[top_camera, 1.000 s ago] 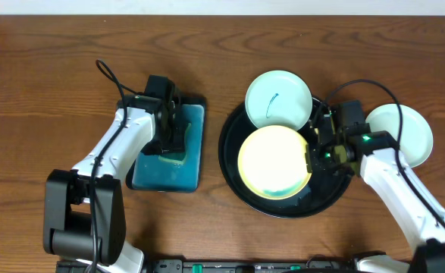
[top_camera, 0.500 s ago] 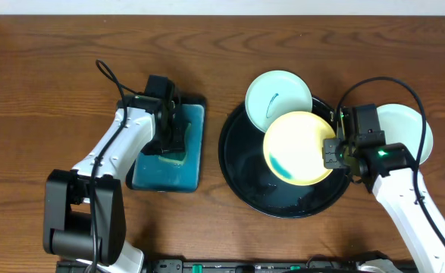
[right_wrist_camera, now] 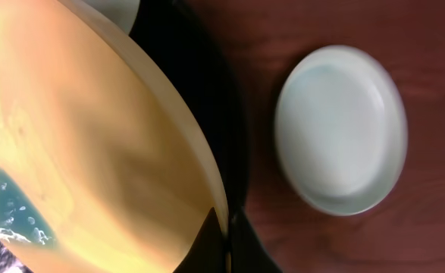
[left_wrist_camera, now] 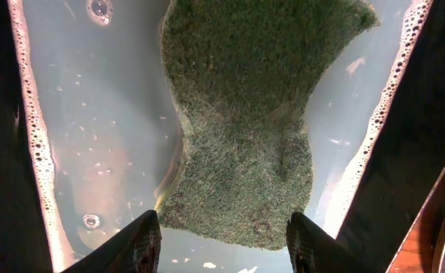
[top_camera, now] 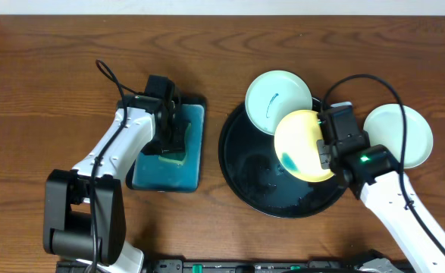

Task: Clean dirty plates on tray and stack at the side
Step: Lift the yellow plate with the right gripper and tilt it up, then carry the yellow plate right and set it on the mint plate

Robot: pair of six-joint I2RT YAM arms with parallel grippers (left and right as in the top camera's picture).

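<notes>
My right gripper (top_camera: 327,149) is shut on the rim of the pale yellow plate (top_camera: 302,144) and holds it tilted above the black tray (top_camera: 241,163); teal liquid pools at its low edge (right_wrist_camera: 10,208). A mint-white plate (top_camera: 277,98) with a teal scribble rests on the tray's far rim. Another mint-white plate (top_camera: 402,135) lies on the table to the right of the tray, also in the right wrist view (right_wrist_camera: 342,129). My left gripper (left_wrist_camera: 220,243) is open over a green sponge (left_wrist_camera: 245,129) lying in water.
The rectangular teal tray (top_camera: 193,152) of soapy water stands left of the black tray, with the left arm over it. The sponge (top_camera: 173,148) lies in it. The table is dark wood.
My right gripper has lifted and tilted the yellow plate up off the black tray, and its teal liquid has run to the low edge. The left arm has not moved.
</notes>
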